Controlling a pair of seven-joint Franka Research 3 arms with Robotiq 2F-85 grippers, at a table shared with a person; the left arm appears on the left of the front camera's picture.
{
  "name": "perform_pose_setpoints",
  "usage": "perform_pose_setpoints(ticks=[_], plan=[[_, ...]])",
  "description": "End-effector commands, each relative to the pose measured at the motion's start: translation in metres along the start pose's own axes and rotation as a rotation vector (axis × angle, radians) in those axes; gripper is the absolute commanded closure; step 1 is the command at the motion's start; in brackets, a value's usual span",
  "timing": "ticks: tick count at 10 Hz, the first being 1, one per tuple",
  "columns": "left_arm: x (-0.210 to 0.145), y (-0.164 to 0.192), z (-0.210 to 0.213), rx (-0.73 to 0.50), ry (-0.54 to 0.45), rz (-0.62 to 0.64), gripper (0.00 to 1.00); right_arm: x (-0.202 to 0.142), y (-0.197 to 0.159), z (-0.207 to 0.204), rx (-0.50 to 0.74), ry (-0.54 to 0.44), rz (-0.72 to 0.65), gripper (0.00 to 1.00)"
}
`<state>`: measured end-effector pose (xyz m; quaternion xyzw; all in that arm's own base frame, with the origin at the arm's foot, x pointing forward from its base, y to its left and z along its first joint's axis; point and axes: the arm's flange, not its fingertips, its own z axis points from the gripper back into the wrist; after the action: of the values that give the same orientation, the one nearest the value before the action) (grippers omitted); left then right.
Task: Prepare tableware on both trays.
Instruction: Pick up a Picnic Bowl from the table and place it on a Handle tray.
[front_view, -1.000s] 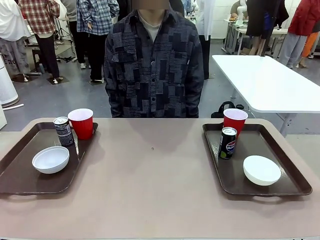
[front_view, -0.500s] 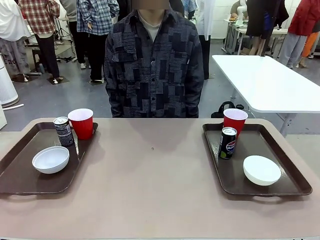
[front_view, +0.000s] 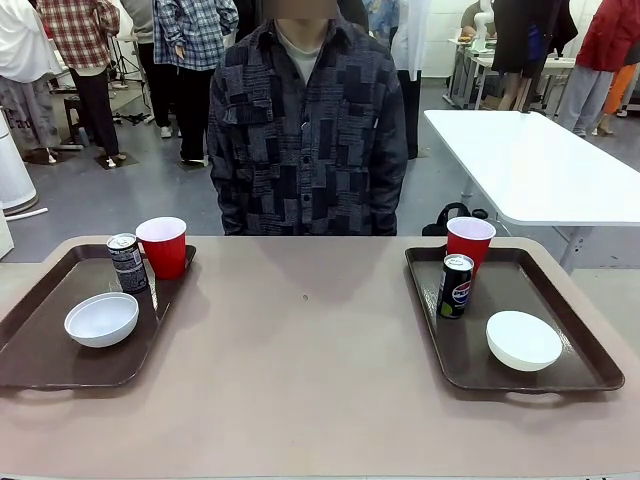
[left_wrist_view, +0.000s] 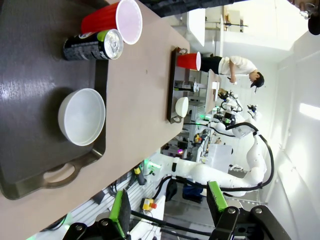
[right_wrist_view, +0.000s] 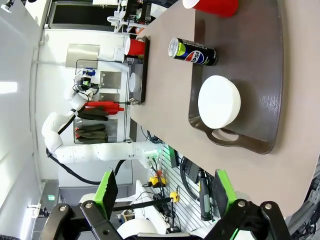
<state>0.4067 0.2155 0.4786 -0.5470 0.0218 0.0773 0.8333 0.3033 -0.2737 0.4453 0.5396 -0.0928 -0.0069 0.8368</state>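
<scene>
On the left of the table (front_view: 310, 370) lies the left tray (front_view: 40, 360). At its far edge stands the slim can (front_view: 127, 262), upright, with a red cup (front_view: 163, 246) just beside it on the right, at the tray's far right corner. A white bowl (front_view: 101, 319) sits nearer, open side up, toward the middle of the tray.

A person (front_view: 308, 125) in a dark patterned shirt stands at the far side of the table, between the two trays; the hands are hidden behind the table edge.

On the right lies the right tray (front_view: 580, 372). The second cup (front_view: 470, 241) stands at its far edge, and the Pepsi can (front_view: 455, 286) is upright just in front of it. The second bowl (front_view: 523, 340) rests nearer and to the right, open side up.

In the left wrist view the left gripper (left_wrist_view: 167, 207) hangs off the near side of the table with its green-padded fingers apart and nothing between them. In the right wrist view the right gripper (right_wrist_view: 163, 194) is likewise held off the table's near side, jaws spread wide and empty.

A white table (front_view: 535, 165) stands farther off on the right.
</scene>
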Motion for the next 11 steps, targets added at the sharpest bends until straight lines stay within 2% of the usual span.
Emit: perform_pose_setpoints(ticks=[1,11], plan=[[-0.0009,-0.0028,0.0026,0.001,0.007,0.007,0.19,-0.0028,0.0002,0.0,0.006,-0.002,0.004,0.0],[-0.0009,-0.0028,0.0026,0.001,0.007,0.007,0.19,-0.0028,0.0002,0.0,0.006,-0.002,0.004,0.0]])
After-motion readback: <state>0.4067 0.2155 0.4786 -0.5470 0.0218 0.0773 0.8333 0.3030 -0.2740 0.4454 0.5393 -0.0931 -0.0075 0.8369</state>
